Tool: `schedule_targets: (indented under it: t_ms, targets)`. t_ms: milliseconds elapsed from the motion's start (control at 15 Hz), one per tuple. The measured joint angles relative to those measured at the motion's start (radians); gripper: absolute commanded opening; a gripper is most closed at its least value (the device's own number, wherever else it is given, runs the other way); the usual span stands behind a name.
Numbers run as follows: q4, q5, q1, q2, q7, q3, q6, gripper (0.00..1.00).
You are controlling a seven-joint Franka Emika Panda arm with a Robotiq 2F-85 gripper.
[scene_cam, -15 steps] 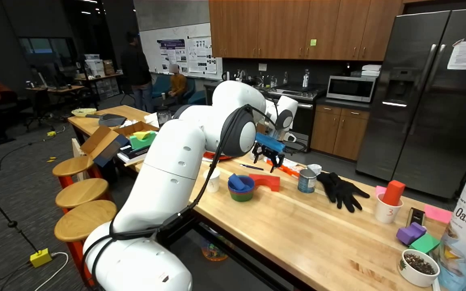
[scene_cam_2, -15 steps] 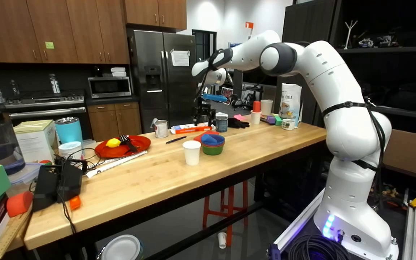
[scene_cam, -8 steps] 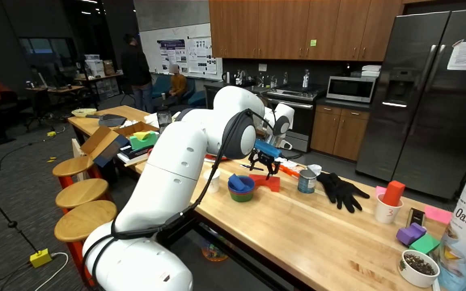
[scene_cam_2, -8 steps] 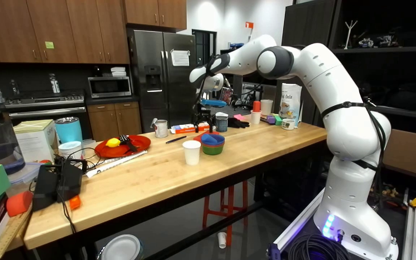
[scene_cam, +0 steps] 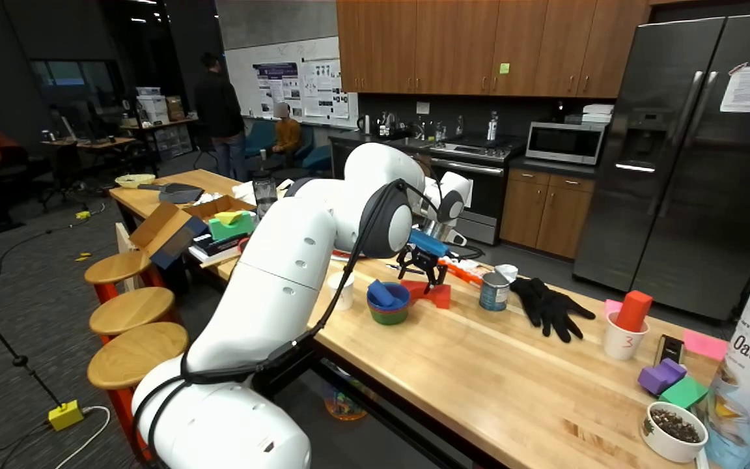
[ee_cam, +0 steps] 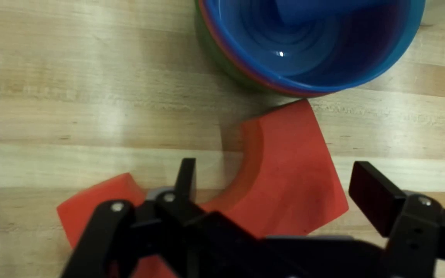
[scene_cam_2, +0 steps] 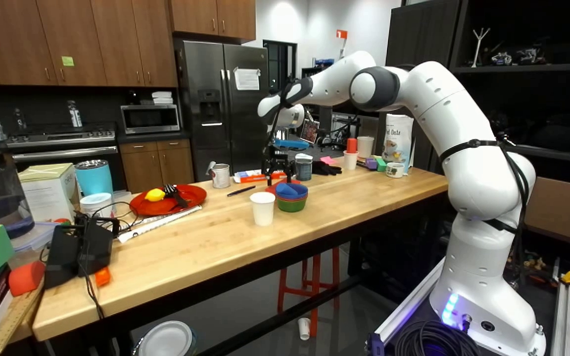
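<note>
In an exterior view, the gripper (scene_cam: 415, 281) hangs low over the red arch block (scene_cam: 441, 297). The block lies flat on the tabletop (scene_cam: 479, 378), just beside the nested bowls (scene_cam: 389, 316), the blue one uppermost with a blue block (scene_cam: 381, 294) inside. Compared with one second earlier, the gripper has descended and drawn in over the arch, most of that drop falling in the first half-second. Arch and bowls have not moved.

In an exterior view, a white paper cup (scene_cam_2: 263, 210) stands upright near the bowls, and the gripper's tips show apart. From where I stand, contact with the arch cannot be confirmed.

In the wrist view, the fingers (ee_cam: 375, 195) stand wide apart with nothing clamped: one above the arch's hollow, the other above tabletop past its outer edge, one limb between them.

Judgement: the step in hand is alignment over the arch. The next move calls for straight lowering to flank that limb, then closing, without nudging the bowls.
</note>
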Motion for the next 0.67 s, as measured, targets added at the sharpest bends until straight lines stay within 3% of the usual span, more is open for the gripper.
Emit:
schedule_targets:
  t_ms: [67,467,667]
  targets:
    - [0.007,0.0,0.0,0.005,0.0,0.0,-0.006,0.7]
    - [0.041,0.008,0.0,0.026,0.0,0.005,-0.027,0.22]
    - [0.055,0.009,0.0,0.029,0.0,0.007,-0.036,0.06]
